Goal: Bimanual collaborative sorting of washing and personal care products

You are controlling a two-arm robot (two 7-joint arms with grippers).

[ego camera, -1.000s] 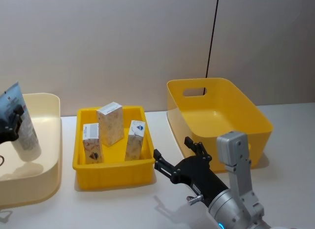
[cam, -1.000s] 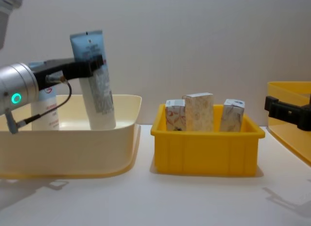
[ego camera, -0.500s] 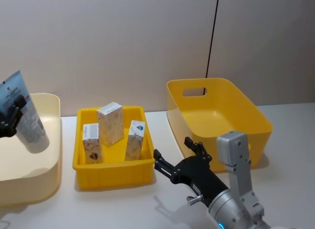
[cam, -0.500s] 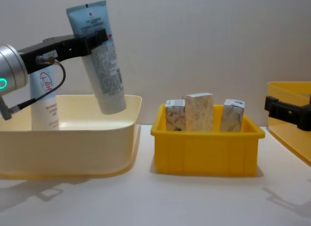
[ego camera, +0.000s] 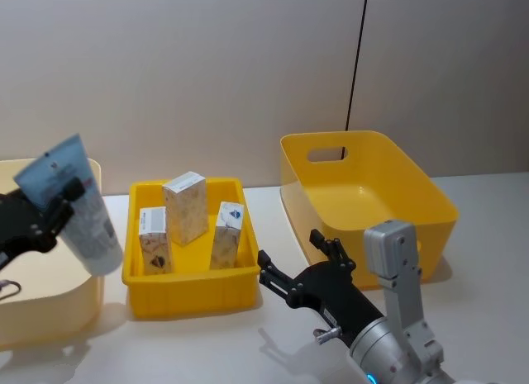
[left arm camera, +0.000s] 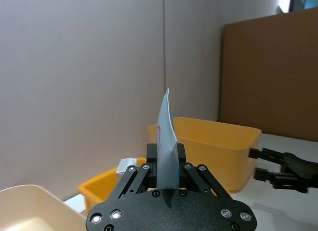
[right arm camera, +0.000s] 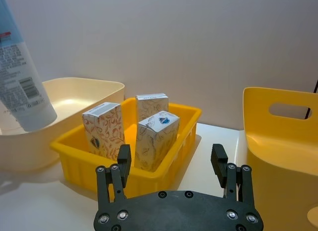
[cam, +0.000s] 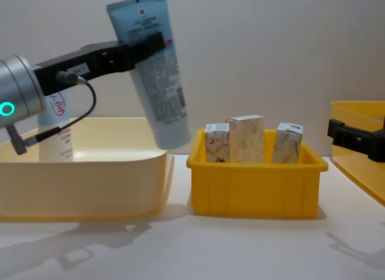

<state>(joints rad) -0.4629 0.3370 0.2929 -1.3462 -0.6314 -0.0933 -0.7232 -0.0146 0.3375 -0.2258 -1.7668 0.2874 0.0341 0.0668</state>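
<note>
Pale-blue tube clamped in left gripper over cream tub rim, right gripper spread apart

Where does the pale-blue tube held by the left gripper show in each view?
Head view: pale-blue tube at the left, tilted in the left gripper, cap end down by the cream tub's right rim.
Chest view: tube upper left of centre, cap end left of the small yellow bin.
Left wrist view: tube edge-on, clamped in the gripper.
Right wrist view: tube over the cream tub, beyond the bin.
Shared landmark: the small yellow bin holding the cartons.
</note>
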